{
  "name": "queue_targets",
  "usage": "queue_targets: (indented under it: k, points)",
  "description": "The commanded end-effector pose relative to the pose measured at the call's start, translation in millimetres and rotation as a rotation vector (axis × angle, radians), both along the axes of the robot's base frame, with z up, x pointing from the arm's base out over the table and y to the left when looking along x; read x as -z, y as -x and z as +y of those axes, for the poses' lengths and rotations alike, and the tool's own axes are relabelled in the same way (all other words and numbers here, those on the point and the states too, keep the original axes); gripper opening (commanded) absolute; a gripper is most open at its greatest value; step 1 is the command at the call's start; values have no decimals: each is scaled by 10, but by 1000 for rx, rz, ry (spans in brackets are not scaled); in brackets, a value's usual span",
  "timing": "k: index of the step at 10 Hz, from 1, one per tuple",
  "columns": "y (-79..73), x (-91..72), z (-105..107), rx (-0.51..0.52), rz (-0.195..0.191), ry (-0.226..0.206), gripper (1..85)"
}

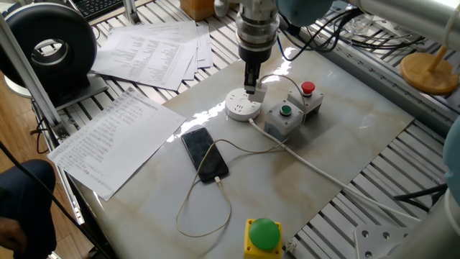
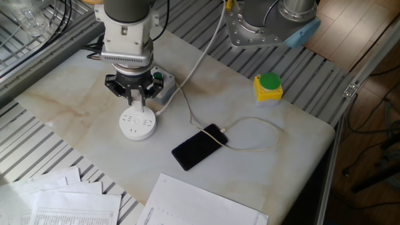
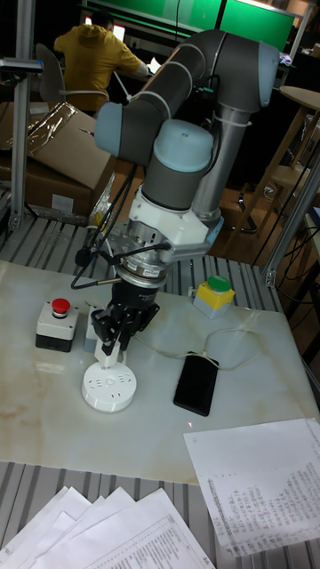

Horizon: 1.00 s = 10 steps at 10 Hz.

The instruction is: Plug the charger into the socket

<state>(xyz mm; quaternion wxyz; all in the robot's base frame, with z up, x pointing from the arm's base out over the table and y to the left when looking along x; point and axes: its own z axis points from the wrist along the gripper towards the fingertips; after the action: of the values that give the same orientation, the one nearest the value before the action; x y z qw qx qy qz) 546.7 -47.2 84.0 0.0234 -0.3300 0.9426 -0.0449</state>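
My gripper (image 1: 251, 85) hangs straight down over the round white socket (image 1: 242, 108), shut on the small white charger (image 3: 108, 358). The charger sits just above the socket's (image 3: 109, 389) top, near its far edge; whether its prongs touch the slots I cannot tell. In the other fixed view the fingers (image 2: 130, 97) partly hide the charger above the socket (image 2: 138, 124). A thin white cable (image 1: 191, 206) runs to the black smartphone (image 1: 205, 154) lying flat in front of the socket.
Two grey button boxes stand beside the socket, one green-topped (image 1: 284, 119), one red-topped (image 1: 307, 97). A yellow box with a green dome (image 1: 262, 236) sits near the front edge. The socket's thick cord (image 1: 323, 171) trails right. Paper sheets (image 1: 115, 137) lie to the left.
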Motion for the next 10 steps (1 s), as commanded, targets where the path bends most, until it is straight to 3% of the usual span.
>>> queue_targets:
  k: [1, 7, 10]
  points:
    - [50, 71, -35, 11, -3, -28, 10]
    - [65, 53, 34, 38, 4, -62, 10]
    - [113, 29, 64, 61, 32, -70, 10]
